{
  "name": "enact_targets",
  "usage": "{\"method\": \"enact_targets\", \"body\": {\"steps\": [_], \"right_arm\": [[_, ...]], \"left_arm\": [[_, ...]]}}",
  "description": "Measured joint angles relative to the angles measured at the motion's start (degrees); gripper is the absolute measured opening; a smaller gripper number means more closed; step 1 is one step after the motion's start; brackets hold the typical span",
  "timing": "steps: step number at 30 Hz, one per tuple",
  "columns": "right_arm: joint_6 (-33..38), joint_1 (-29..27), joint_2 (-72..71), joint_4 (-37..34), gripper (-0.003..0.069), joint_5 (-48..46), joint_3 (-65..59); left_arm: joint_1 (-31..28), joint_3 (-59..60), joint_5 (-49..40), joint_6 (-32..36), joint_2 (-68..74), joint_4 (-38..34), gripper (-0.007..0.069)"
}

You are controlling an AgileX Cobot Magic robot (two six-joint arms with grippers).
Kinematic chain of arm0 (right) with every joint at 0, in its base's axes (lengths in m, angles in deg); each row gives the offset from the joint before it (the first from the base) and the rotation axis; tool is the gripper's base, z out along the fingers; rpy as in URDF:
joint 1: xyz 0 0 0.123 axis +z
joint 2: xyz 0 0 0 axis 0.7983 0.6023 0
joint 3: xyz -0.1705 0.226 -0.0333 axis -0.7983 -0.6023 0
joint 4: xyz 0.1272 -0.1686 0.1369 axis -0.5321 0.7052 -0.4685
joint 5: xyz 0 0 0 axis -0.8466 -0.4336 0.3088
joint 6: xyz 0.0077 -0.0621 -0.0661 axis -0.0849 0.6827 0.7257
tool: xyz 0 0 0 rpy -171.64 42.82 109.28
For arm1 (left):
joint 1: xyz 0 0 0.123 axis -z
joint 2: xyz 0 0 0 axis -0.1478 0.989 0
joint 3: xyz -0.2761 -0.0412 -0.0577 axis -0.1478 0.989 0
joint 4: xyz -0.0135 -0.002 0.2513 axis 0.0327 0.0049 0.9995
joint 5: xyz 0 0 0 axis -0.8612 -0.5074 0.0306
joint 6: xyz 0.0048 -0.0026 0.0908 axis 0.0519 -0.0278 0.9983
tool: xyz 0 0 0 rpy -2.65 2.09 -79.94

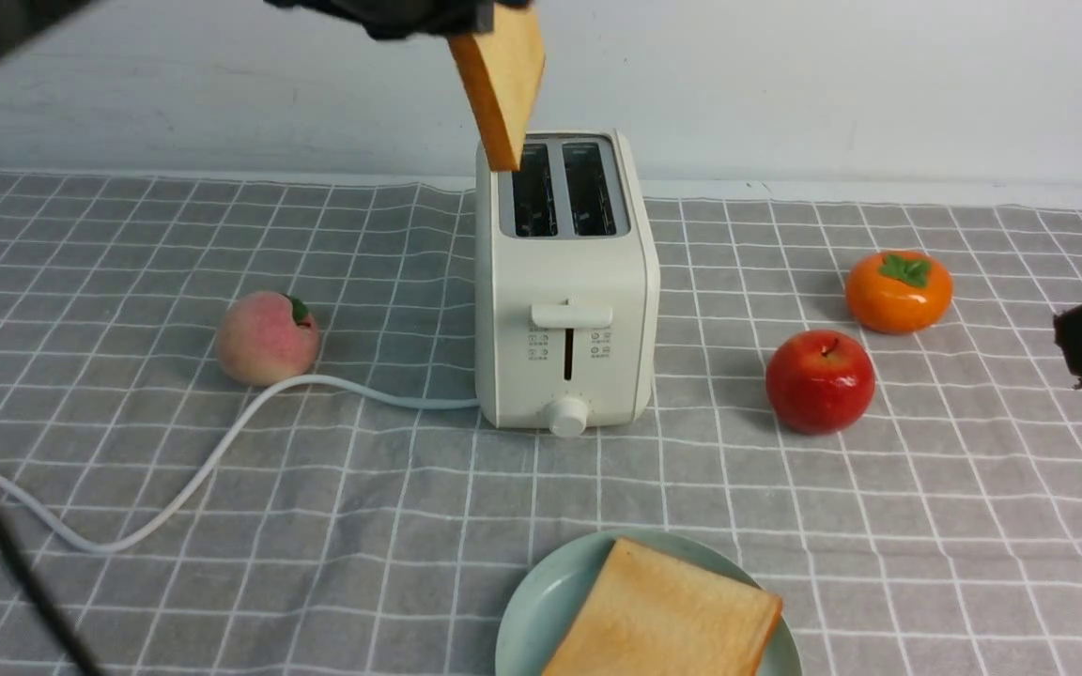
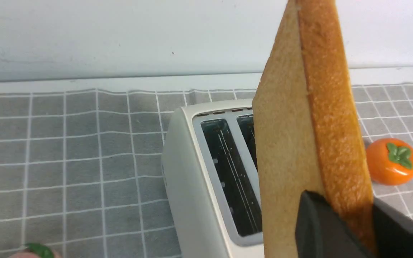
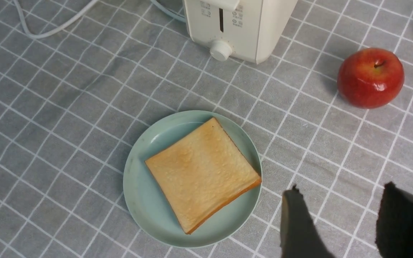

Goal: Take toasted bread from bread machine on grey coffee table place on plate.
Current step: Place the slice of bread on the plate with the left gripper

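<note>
Above the table [image 1: 879, 526] my left fingers [image 2: 317, 229] clamp the toast [image 1: 513, 66] by one edge only — it could slip; right fingers [image 3: 296, 222] apart.

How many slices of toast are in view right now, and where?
2. One slice lies flat on the mint-green plate; the other slice hangs in the left gripper above the toaster, which looks empty.

Only tiny, illegible printed marks [image 1: 600, 344] show, on the bread machine [image 1: 564, 272].

Toast [image 1: 658, 615] on plate [image 1: 530, 608] (before toaster [image 1: 564, 272]); apple [image 1: 820, 380] right.
</note>
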Motion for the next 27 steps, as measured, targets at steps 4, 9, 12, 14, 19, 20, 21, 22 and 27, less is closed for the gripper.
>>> {"method": "enact_targets", "body": {"steps": [4, 9, 12, 14, 19, 20, 21, 22, 27], "right_arm": [[0.0, 0.0, 0.0, 0.0, 0.0290, 0.0, 0.0], [0.0, 0.0, 0.0, -0.5, 0.0262, 0.0, 0.0], [0.6, 0.0, 0.0, -2.1, 0.0241, 0.3, 0.0], [1.7, 0.0, 0.0, -3.3, 0.0237, 0.6, 0.0], [3.4, 0.0, 0.0, -5.7, 0.0237, 0.4, 0.0], [3.6, 0.0, 0.0, -6.1, 0.0237, 0.2, 0.0], [3.7, 0.0, 0.0, -6.4, 0.0239, -0.1, 0.0], [3.8, 0.0, 0.0, -6.5, 0.0239, -0.2, 0.0], [4.0, 0.0, 0.0, -6.7, 0.0239, -1.7, 0.0]], "left_arm": [[0.0, 8.3, -3.4, 4.2, -12.5, -3.2, 0.0078], [-0.1, 28.5, 2.8, 10.1, -26.1, -16.0, 0.0078], [0.0, 46.8, 11.8, 16.0, -32.9, -34.9, 0.0078], [0.0, 55.7, 15.0, 22.9, -33.5, -46.6, 0.0078], [0.0, 67.3, 17.3, 47.6, -28.8, -75.4, 0.0078], [0.0, 68.5, 17.3, 55.4, -26.6, -83.3, 0.0078], [0.0, 69.1, 17.3, 60.4, -24.5, -87.4, 0.0078], [0.0, 69.2, 17.3, 62.7, -24.1, -88.4, 0.0078], [0.0, 69.6, 18.8, 80.2, -14.0, -102.3, 0.0078]]}}
